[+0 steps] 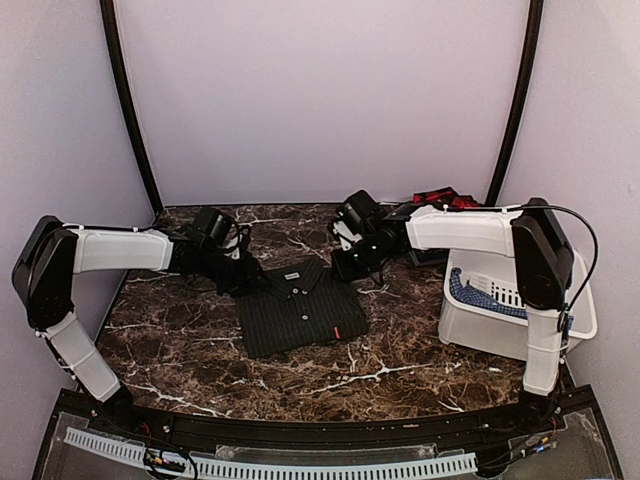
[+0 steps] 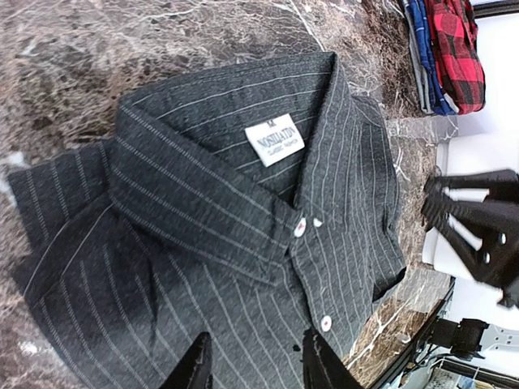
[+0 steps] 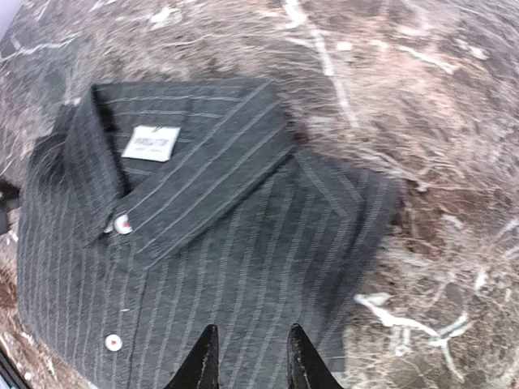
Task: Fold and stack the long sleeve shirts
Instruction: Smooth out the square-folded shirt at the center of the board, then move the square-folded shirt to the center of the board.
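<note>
Folded pinstriped shirt [image 1: 300, 307] lies mid-frame. Left gripper [image 2: 255, 344] and right gripper [image 3: 253, 334] are poised over it, fingers apart, clamping nothing.

We take this for a robot test booth: plain pale walls [image 1: 320, 100] and curved black poles [image 1: 128, 110] enclose a marble-patterned worktop [image 1: 400, 350], with the left arm [image 1: 115, 250], right arm [image 1: 460, 230] and a slotted cable duct [image 1: 270, 465] along its near edge.

Folded charcoal pinstriped shirt [image 1: 300, 305] on marble table [image 1: 400, 350], white bin [image 1: 480, 330] at right, red plaid shirt [image 1: 440, 197] behind
</note>
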`<state>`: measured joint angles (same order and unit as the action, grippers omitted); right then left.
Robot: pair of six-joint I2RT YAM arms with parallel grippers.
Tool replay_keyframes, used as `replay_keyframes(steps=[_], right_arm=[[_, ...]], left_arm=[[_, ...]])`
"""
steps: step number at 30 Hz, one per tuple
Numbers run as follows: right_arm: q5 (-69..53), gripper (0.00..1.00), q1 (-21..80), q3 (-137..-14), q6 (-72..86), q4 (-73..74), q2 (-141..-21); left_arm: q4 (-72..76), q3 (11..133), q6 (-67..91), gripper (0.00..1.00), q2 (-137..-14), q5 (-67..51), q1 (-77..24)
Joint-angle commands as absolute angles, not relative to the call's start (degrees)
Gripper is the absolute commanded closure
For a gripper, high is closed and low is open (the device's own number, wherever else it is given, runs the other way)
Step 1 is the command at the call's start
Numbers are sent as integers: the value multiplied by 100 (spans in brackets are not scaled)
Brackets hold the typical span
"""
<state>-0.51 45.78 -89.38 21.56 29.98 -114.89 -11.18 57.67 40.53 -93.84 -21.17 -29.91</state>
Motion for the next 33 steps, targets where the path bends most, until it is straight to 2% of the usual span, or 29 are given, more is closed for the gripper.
replay_keyframes(steps=[1, 14, 25, 33], right_arm=[[-347, 74, 4684, -8889, 2260, 2864, -11663], [-18, 71, 4439, -7512, 2539, 2590, -11474], [464, 69, 4637, -7585, 2467, 2991, -10759], [285, 70, 4947, -7368, 2424, 2969, -10644]], left_arm=[[-775, 6045, 4154, 64, -9615, -2400, -3062], [-505, 6893, 4272, 66, -10580, -2615, -3591], [-389, 7294, 4396, 67, -10960, -2740, -3836], [-157, 7572, 4656, 67, -11300, -2805, -4092]])
